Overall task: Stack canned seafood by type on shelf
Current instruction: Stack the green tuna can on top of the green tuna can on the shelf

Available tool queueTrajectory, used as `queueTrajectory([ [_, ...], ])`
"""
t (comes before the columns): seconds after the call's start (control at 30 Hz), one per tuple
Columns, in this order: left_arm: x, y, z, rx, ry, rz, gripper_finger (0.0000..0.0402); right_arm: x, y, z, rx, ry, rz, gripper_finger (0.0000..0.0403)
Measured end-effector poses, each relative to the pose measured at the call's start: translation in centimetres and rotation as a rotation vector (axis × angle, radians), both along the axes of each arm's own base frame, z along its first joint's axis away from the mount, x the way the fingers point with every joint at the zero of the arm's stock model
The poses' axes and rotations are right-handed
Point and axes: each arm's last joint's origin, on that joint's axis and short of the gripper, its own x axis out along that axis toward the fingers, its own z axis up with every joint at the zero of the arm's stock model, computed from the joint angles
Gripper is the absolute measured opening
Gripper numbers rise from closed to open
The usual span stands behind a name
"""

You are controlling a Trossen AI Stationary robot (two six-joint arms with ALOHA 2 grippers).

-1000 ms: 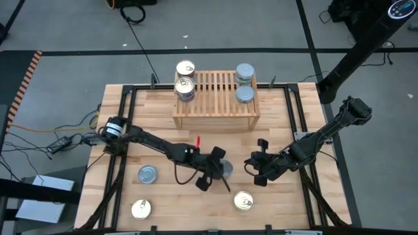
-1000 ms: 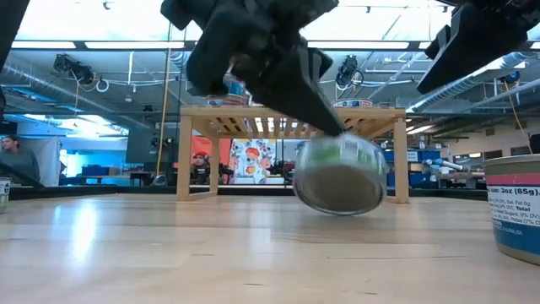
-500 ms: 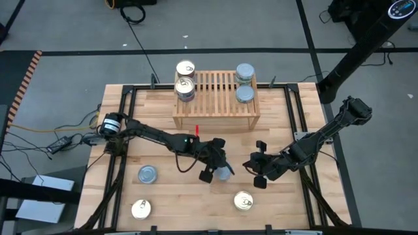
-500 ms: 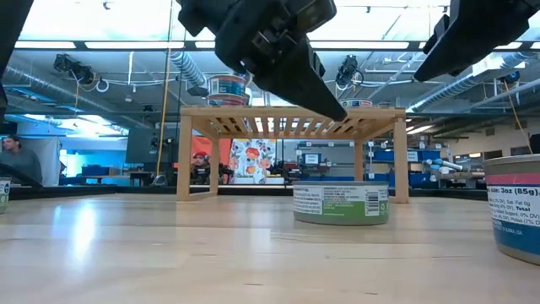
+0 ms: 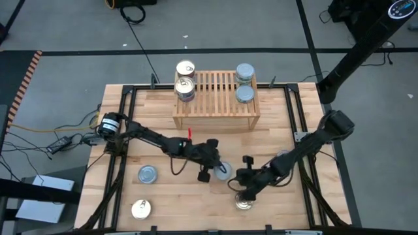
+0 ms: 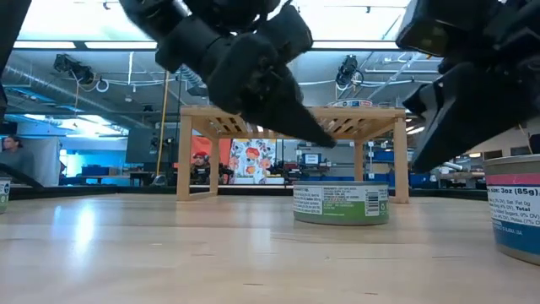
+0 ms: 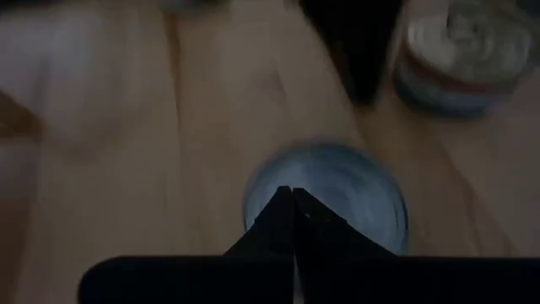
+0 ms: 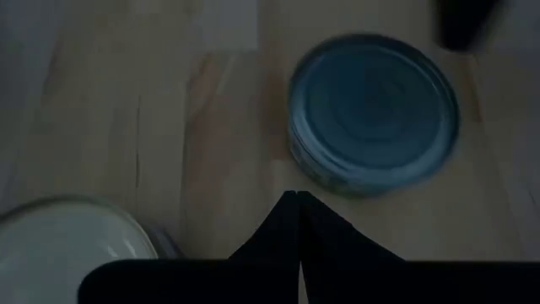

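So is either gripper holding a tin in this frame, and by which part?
Nothing is held. The left gripper is shut and empty above the silver-topped tin; the right gripper is shut and empty beside the gold-topped tin.

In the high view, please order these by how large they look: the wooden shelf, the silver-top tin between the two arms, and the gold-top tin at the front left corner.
1. The shelf, clearly largest.
2. The silver-top tin and the gold-top tin look alike in size; the left arm partly hides the silver one, so no ranking.
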Motion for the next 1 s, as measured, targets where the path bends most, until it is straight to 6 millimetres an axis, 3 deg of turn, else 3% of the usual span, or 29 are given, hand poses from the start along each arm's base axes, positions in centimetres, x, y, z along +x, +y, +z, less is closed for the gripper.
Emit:
queueTrajectory([
  [0.13,-0.9,0.2,-0.1,-0.027,-0.179,0.003,0.0000,1.0,0.6,0.1,-0.028,0.002,0.040,0.0006],
  [0.47,-5.7,1.1,-1.6,-0.017,-0.580,0.009,0.0000,2.0,-0.1,1.3,0.048,-0.031,-0.004,0.0008],
  [0.63,-7.1,1.4,-2.7,-0.039,-0.564,0.026,0.0000,2.3,-0.7,0.9,0.046,-0.002,-0.011,0.0008],
  [1.0,-7.1,1.8,-3.1,-0.047,-0.522,0.048,0.0000,2.1,-1.0,0.7,0.038,0.031,-0.006,0.0013],
])
